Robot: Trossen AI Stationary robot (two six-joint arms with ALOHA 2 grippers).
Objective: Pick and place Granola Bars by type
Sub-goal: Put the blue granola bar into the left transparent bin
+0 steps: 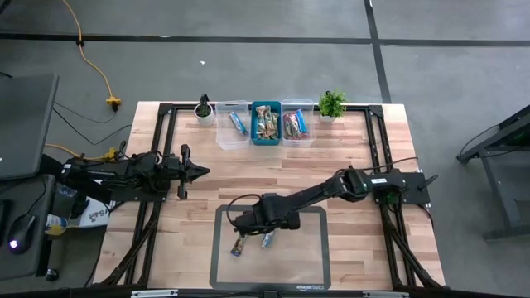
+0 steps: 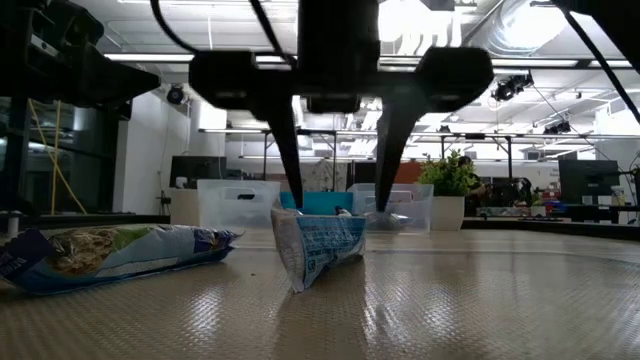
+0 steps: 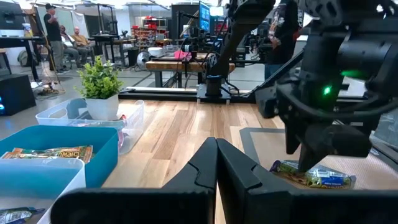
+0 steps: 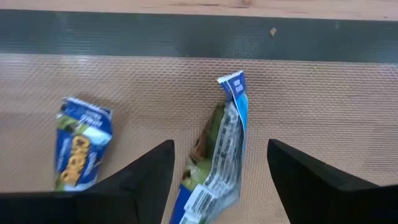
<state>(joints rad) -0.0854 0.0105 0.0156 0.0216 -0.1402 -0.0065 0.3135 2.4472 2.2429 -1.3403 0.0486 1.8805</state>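
High view: right hand (image 1: 267,228) hangs over the mat (image 1: 310,261) with fingers spread, straddling a blue bar (image 4: 219,158) without pinching it. A second bar (image 4: 79,149) lies just beside it on the mat. More bars sit in three bins (image 1: 266,122) at the desk's (image 1: 248,178) far edge. Left hand (image 1: 199,172) waits pressed together, well apart.

bare mat (image 1: 302,257) right of bars (image 1: 267,240), bins (image 1: 266,124) far
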